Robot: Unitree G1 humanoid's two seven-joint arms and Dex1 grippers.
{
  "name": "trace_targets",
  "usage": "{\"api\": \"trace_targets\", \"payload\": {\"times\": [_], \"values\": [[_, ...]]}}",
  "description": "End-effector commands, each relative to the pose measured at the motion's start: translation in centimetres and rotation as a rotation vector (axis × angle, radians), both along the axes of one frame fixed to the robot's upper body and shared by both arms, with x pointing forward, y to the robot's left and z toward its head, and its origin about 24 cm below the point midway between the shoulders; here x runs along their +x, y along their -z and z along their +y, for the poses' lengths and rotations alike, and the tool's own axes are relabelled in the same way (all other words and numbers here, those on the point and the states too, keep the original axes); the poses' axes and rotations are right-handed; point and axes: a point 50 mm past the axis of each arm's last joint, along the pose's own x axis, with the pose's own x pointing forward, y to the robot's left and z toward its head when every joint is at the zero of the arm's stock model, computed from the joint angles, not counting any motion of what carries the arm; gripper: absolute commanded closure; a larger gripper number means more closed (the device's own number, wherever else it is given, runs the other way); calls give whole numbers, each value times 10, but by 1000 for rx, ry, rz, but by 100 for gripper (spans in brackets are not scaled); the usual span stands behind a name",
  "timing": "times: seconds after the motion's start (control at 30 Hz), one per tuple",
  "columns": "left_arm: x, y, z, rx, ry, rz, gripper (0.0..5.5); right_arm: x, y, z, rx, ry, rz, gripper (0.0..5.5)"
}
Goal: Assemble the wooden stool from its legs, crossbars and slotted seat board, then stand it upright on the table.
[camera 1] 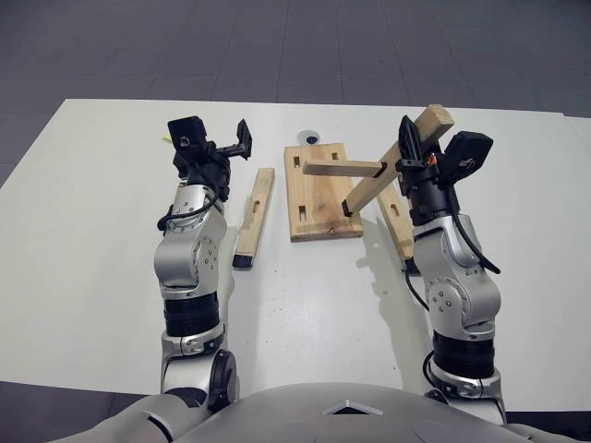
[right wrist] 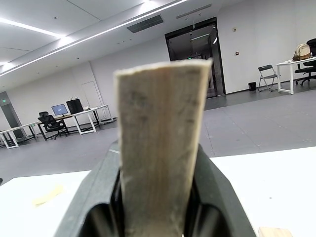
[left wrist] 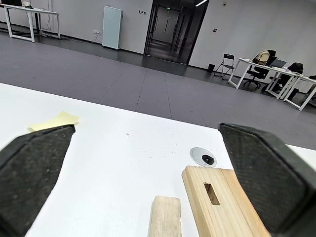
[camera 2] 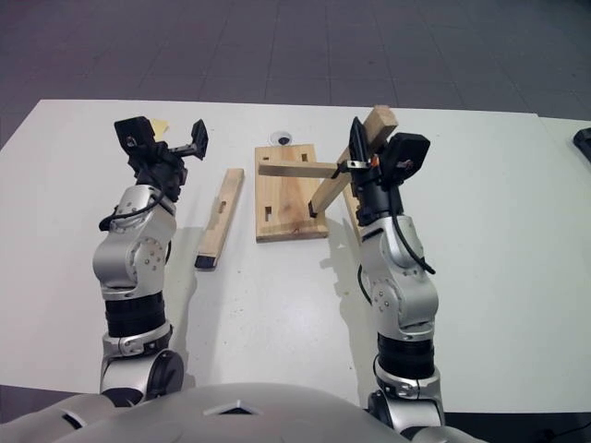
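Nearest to you, the smooth white table (camera 1: 305, 314) runs broad from its front edge between both arms, and at centre left a loose square leg (camera 1: 254, 217) of pale wood lies flat. In mid frame the slotted seat board (camera 1: 319, 198) lies flat, and over it the right gripper (camera 1: 409, 159) pinches a tilted leg (camera 1: 369, 189) carrying a crossbar (camera 1: 342, 168), while another leg (camera 1: 399, 226) lies under that arm. Farther, the left gripper (left wrist: 148, 163) hovers with jaws spread wide, near a round grommet (camera 1: 310, 137) and a yellow note (left wrist: 54, 121).

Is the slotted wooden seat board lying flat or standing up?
Flat: the slotted wooden seat board lies on the white table, its slotted face up.
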Motion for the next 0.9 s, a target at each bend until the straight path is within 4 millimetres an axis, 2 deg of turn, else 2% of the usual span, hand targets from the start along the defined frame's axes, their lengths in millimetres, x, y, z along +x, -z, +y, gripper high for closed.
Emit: {"api": "trace_targets", "payload": {"times": [0.03,0.1,0.2,0.4,0.5,0.57,0.67,0.77,0.83,0.9], "values": [[-4,3,-2,48,28,49,10,-47,145,-25,-147,15,846,447],[-5,5,-3,51,38,69,10,-47,151,-22,-166,3,889,447],[-5,6,-6,56,54,87,10,-38,149,-15,-169,-9,887,447],[1,-3,-16,47,87,72,10,-12,126,1,-184,-40,782,447],[4,-7,-20,23,96,66,10,0,114,6,-245,-61,720,447],[4,-7,-22,16,97,68,10,4,111,12,-258,-89,707,447],[2,-7,-23,23,107,73,10,-24,130,6,-322,-136,768,447],[0,-4,-19,34,100,85,10,-58,144,-17,-319,-132,848,448],[-1,-3,-17,36,91,90,10,-66,147,-26,-331,-119,869,448],[-1,-2,-18,36,92,94,10,-60,148,-26,-328,-108,862,448]]}}
